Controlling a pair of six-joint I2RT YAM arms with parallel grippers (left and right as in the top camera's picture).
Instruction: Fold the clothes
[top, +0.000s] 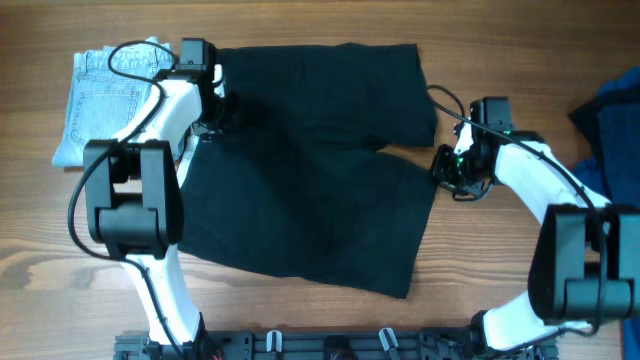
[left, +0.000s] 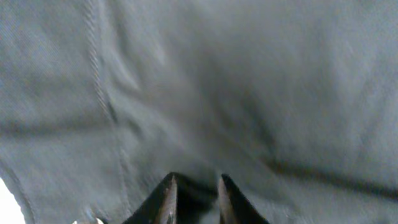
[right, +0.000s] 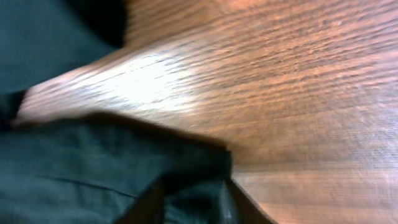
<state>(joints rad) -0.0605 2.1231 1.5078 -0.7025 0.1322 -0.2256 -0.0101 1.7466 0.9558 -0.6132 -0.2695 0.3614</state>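
A pair of black shorts (top: 310, 170) lies spread flat on the wooden table, waistband to the left and legs to the right. My left gripper (top: 213, 108) is at the waistband's far left part. In the left wrist view its fingers (left: 194, 193) are slightly open on dark cloth (left: 236, 93). My right gripper (top: 446, 166) is at the near leg's far right hem corner. In the right wrist view its fingers (right: 194, 202) are closing on that hem corner (right: 112, 162) just above the wood.
A folded pair of light blue jeans (top: 105, 95) lies at the far left, beside the left arm. A dark blue garment (top: 612, 115) sits at the right edge. Bare wood (right: 298, 93) lies right of the shorts.
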